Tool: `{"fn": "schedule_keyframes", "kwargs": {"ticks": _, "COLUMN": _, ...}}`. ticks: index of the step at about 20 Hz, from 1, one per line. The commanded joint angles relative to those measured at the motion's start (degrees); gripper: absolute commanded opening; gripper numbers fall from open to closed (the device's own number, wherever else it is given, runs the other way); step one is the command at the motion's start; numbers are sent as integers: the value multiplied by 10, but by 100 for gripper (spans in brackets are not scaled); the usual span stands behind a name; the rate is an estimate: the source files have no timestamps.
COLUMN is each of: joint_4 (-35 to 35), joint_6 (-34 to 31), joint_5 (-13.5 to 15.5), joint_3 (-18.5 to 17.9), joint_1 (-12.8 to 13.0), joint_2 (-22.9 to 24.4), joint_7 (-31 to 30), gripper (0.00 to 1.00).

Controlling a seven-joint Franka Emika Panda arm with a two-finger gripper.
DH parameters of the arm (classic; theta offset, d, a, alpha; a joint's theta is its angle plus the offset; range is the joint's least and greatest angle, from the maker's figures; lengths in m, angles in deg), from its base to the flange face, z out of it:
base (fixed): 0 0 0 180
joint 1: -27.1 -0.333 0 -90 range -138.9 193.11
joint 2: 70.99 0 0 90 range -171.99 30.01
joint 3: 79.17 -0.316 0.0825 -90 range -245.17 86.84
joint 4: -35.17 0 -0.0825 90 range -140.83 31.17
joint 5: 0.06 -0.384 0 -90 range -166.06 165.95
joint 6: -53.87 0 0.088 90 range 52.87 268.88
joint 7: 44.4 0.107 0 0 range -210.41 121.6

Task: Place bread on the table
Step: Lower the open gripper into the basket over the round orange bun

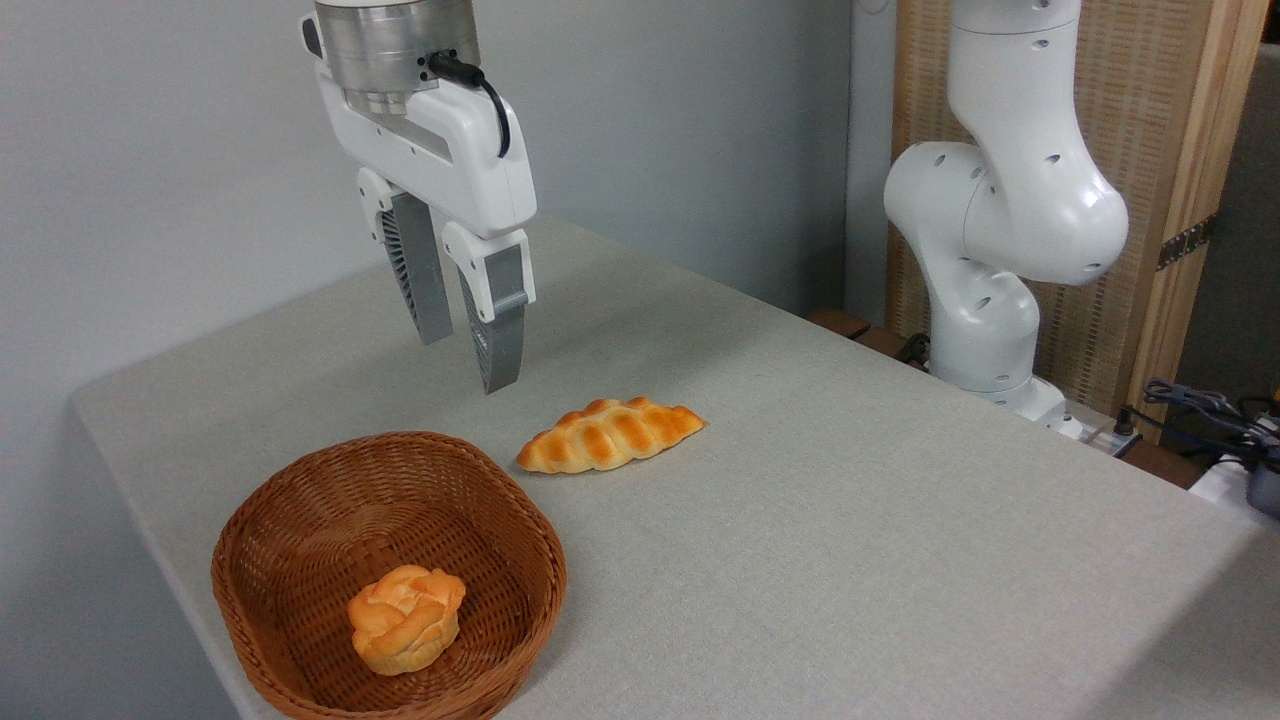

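The bread, a small round orange-golden bun with a folded rose-like top, lies inside the brown wicker basket at the front left of the table. My gripper hangs in the air above and behind the basket, well clear of the bun. Its two grey fingers point down, stand a little apart, and hold nothing.
A longer braided golden loaf lies on the cloth just right of the basket's far rim. The arm's white base stands at the table's far right edge, with cables beside it. A grey wall runs behind.
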Motion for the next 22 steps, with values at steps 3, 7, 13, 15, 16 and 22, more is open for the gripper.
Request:
{"fn": "schedule_keyframes", "kwargs": {"ticks": 3, "joint_4": 14, "joint_6": -18, "joint_5": 0, "joint_3": -4, "joint_1": 3, "joint_2": -6, "joint_7": -7, "gripper": 100}}
{"fn": "schedule_keyframes", "kwargs": {"ticks": 7, "joint_4": 14, "joint_6": -18, "joint_5": 0, "joint_3": -4, "joint_1": 3, "joint_2": -5, "joint_7": -5, "gripper": 100}}
{"fn": "schedule_keyframes", "kwargs": {"ticks": 13, "joint_4": -28, "joint_6": 87, "joint_5": 1, "joint_3": -3, "joint_1": 3, "joint_2": 2, "joint_7": -3, "gripper": 100}}
{"fn": "schedule_keyframes", "kwargs": {"ticks": 15, "joint_4": -52, "joint_6": 150, "joint_5": -3, "joint_3": -4, "joint_1": 2, "joint_2": 2, "joint_7": 7, "gripper": 100}}
{"fn": "schedule_keyframes", "kwargs": {"ticks": 16, "joint_4": -69, "joint_6": 182, "joint_5": -5, "joint_3": -5, "joint_1": -3, "joint_2": 1, "joint_7": 30, "gripper": 100}}
{"fn": "schedule_keyframes", "kwargs": {"ticks": 22, "joint_4": -153, "joint_6": 337, "joint_5": -7, "joint_3": -4, "joint_1": -18, "joint_2": -30, "joint_7": 94, "gripper": 100}}
